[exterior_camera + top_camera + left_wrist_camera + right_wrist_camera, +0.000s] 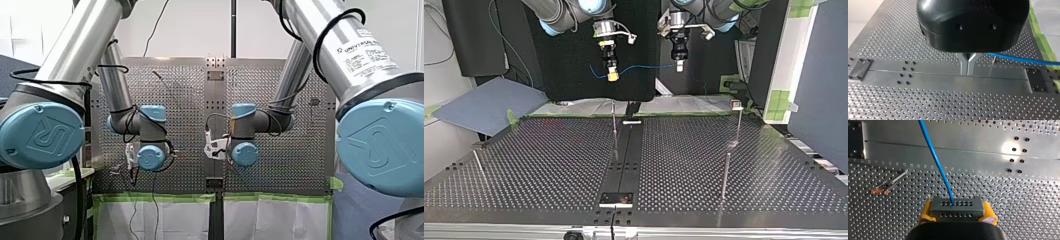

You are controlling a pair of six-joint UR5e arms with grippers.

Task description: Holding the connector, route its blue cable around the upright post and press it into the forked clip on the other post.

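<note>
My right gripper [957, 216] is shut on a grey connector [957, 208], which sits between its yellow pads [926, 211]. A blue cable [934, 157] leaves the connector and runs ahead over the plate. In the top view my right gripper [612, 75] hangs above the table's far edge, and the blue cable [644, 67] spans across to my left gripper [679, 65]. My left gripper [968, 68] has its metal fingers shut, with the cable [1023, 59] running off beside them. A thin upright post [614, 120] stands near the table's middle. A post with a clip head [736, 105] stands at the top view's right.
The perforated table [549, 165] has a dark centre rail [626, 155] with a small plate [616, 199] near the front. Another plain post [725, 175] stands at the top view's right and a leaning rod [479, 167] at its left. Green tape [574, 102] edges the far side.
</note>
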